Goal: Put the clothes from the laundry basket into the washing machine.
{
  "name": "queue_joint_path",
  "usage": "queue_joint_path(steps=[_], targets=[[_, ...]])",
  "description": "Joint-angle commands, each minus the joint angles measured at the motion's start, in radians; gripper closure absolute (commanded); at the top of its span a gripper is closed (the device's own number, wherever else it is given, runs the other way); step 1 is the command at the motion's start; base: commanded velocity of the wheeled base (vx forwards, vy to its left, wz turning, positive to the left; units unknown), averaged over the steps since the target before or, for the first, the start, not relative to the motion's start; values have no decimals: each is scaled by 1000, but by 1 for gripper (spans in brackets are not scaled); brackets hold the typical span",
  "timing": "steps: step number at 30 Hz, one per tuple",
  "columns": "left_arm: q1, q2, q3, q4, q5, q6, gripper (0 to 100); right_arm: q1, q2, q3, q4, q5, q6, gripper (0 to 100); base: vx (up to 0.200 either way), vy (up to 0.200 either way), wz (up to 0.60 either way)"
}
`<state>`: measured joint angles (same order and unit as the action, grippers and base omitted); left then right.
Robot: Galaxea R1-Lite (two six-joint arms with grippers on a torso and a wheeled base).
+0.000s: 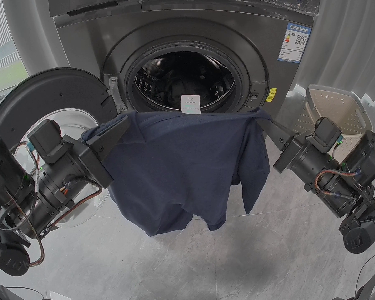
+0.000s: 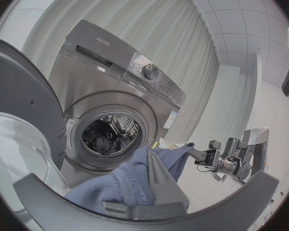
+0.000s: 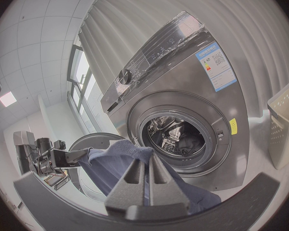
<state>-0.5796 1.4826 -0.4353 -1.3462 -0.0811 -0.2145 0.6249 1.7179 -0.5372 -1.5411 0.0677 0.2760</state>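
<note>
A dark navy shirt hangs stretched between both grippers in front of the washing machine, just below its open drum. My left gripper is shut on the shirt's left corner. My right gripper is shut on the right corner. The shirt's white label faces up at the drum's lower rim. Dark clothes lie inside the drum. The beige laundry basket stands on the floor to the right of the machine, behind the right arm.
The machine's round door stands swung open to the left, behind my left arm. Grey tiled floor spreads in front of the machine. White curtains hang behind it.
</note>
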Motion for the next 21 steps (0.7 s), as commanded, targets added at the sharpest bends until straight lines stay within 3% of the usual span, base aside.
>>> queue_joint_path(steps=[1,21], targets=[[-9,-8,-10,-1,0,0,100,-1,-14,14,-1,0,-15,100,0,0,0],[-16,-10,-6,-1,-6,1,100,1,-49,19,1,-2,-29,100,0,0,0]])
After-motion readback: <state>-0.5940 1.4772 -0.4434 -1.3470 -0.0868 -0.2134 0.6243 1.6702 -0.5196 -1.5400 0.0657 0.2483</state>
